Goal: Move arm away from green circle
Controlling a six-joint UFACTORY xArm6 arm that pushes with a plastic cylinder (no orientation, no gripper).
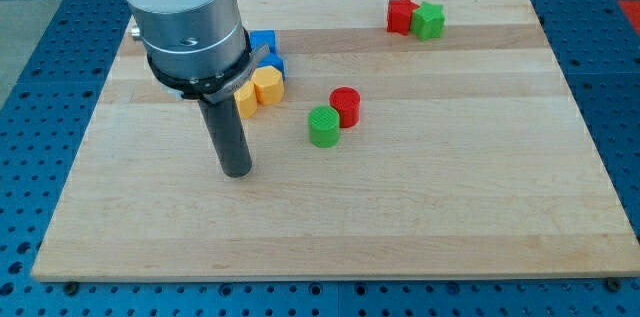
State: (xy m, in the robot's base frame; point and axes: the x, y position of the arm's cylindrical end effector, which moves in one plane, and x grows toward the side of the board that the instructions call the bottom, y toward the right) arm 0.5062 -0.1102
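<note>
The green circle is a short green cylinder near the middle of the wooden board. A red cylinder touches it on its upper right. My tip rests on the board to the left of the green circle and slightly lower in the view, about a block and a half's width away from it. The tip touches no block.
A yellow hexagonal block and another yellow block sit just above the rod, with blue blocks behind them, partly hidden by the arm. A red block and a green block sit together at the top right.
</note>
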